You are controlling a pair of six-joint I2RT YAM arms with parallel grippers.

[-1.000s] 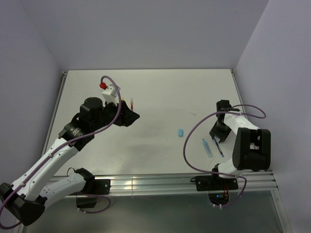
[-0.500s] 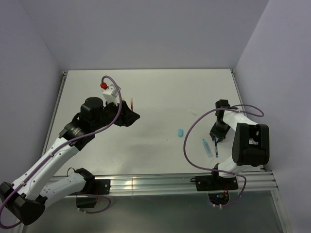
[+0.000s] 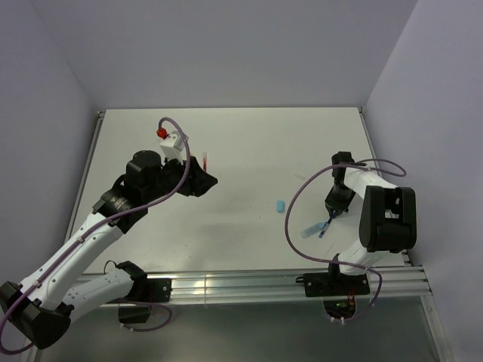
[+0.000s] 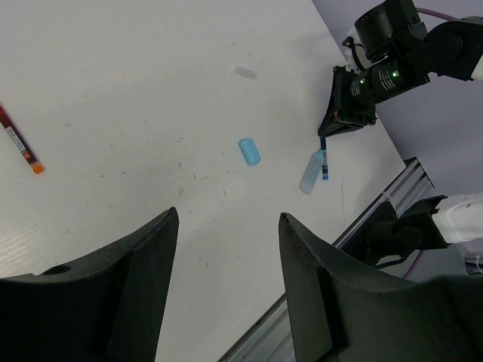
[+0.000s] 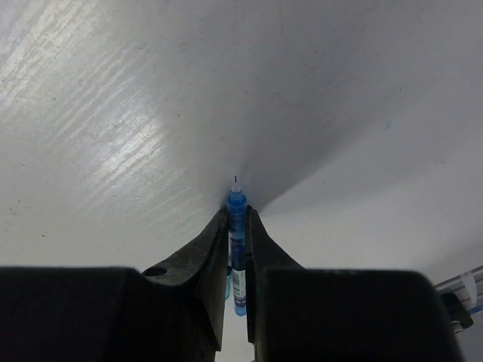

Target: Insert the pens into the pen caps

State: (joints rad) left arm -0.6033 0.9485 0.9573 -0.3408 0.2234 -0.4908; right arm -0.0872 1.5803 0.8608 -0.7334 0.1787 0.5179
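White table (image 3: 249, 143): right pincer (image 5: 237, 214) clamps dark blue pen (image 5: 238, 260).

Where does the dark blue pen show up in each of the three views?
Top external: dark blue pen at lower right, just below the right gripper.
Left wrist: dark blue pen at upper right, under that gripper.
Right wrist: dark blue pen at bottom centre, pinched between the fingers.
Shared landmark: the right gripper, closed on the pen in every view; a light blue marker lies beside it in the first two.
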